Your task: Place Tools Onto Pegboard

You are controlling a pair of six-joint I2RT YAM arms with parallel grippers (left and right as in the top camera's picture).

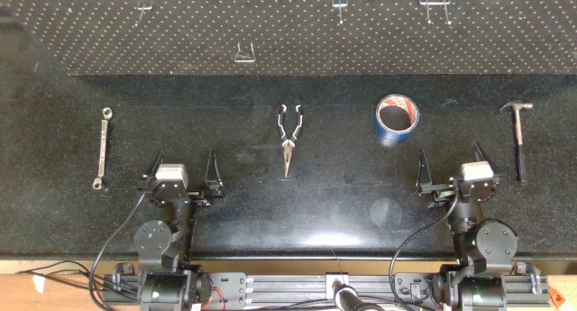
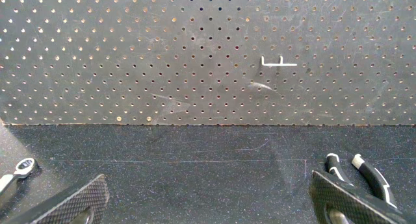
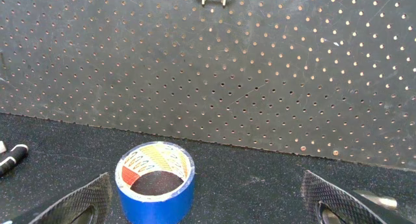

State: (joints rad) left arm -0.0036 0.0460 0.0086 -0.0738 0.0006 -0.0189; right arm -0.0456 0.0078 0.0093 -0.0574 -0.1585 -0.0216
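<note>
On the black mat lie a wrench (image 1: 103, 148) at the left, pliers (image 1: 288, 135) with black-and-white handles in the middle, a roll of blue tape (image 1: 396, 118) and a hammer (image 1: 517, 136) at the far right. The pegboard (image 1: 297, 27) stands at the back with metal hooks (image 1: 245, 53). My left gripper (image 1: 184, 178) rests open near the front, between wrench and pliers. My right gripper (image 1: 449, 174) is open, just in front of the tape (image 3: 155, 181). The left wrist view catches the wrench end (image 2: 19, 169) and pliers handles (image 2: 361, 175).
Further hooks (image 1: 339, 5) (image 1: 435, 6) hang along the pegboard's upper part, with one hook (image 2: 278, 63) facing the left wrist camera. The table's front edge runs just behind the arm bases. Bare mat lies between the tools.
</note>
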